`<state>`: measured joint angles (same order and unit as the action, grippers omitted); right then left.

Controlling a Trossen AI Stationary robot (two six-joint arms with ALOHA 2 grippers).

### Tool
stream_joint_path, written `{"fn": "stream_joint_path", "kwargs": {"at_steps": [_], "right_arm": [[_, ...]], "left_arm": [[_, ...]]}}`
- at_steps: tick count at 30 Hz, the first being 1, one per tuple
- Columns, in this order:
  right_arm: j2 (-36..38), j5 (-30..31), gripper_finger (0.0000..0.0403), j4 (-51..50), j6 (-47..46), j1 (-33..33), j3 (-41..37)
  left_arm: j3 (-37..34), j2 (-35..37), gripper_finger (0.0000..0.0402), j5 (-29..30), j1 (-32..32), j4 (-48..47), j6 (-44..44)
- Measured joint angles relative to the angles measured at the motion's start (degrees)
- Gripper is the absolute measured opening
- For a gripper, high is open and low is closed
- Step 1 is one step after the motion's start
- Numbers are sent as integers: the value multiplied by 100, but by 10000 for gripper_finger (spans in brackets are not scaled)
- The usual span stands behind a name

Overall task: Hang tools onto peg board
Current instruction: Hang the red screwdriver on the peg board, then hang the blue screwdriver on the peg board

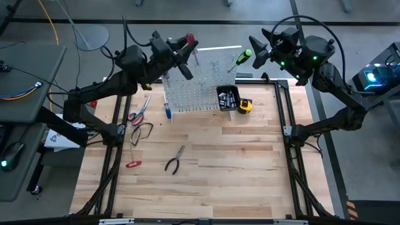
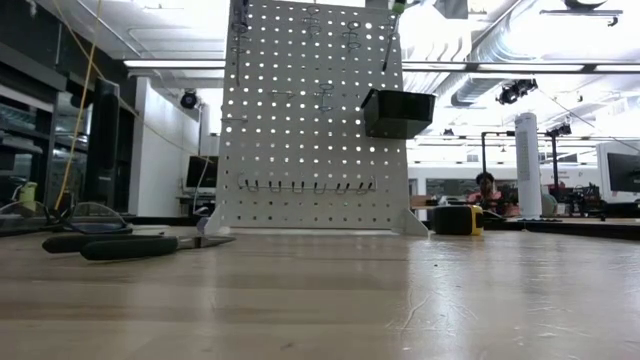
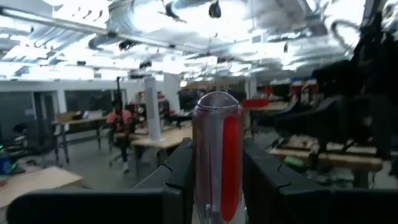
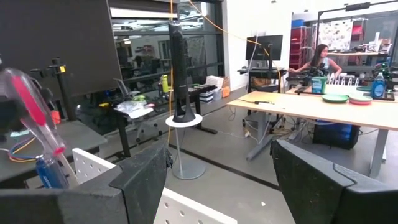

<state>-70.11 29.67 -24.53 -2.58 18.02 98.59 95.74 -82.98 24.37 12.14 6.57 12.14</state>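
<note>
Screwdriver (image 3: 216, 162) handle clear plastic with red core

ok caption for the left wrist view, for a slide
Left end effector gripping a red-handled screwdriver upright between its fingers.

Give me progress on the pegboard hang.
Done: green-handled screwdriver sits at the peg board top edge. In hand: left gripper holds the red-handled screwdriver above the board; right gripper open, empty. Left: blue screwdriver, scissors, pliers on the table.
</note>
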Motion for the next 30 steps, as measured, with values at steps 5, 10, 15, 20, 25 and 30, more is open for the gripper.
{"fn": "stream_joint_path", "kwargs": {"at_steps": [5, 10, 15, 20, 25, 30], "right_arm": [[0, 1, 275, -2, 89, 0, 0], [-2, 1, 275, -2, 113, 0, 0], [-2, -1, 275, -4, 113, 0, 0], [-2, 1, 275, -4, 113, 0, 0], [-2, -2, 275, -4, 111, 0, 0], [-2, -1, 275, -4, 111, 0, 0]], "left_arm": [[0, -43, 79, 163, 71, -202, -5], [-2, -184, 79, 213, 191, -252, -142], [-2, -303, 79, 169, 295, -667, -598], [-4, -347, 119, 189, 295, -822, -929], [-2, -326, 197, 201, 295, -844, -1048], [-2, -161, 219, 199, 270, -881, -1048]]}}
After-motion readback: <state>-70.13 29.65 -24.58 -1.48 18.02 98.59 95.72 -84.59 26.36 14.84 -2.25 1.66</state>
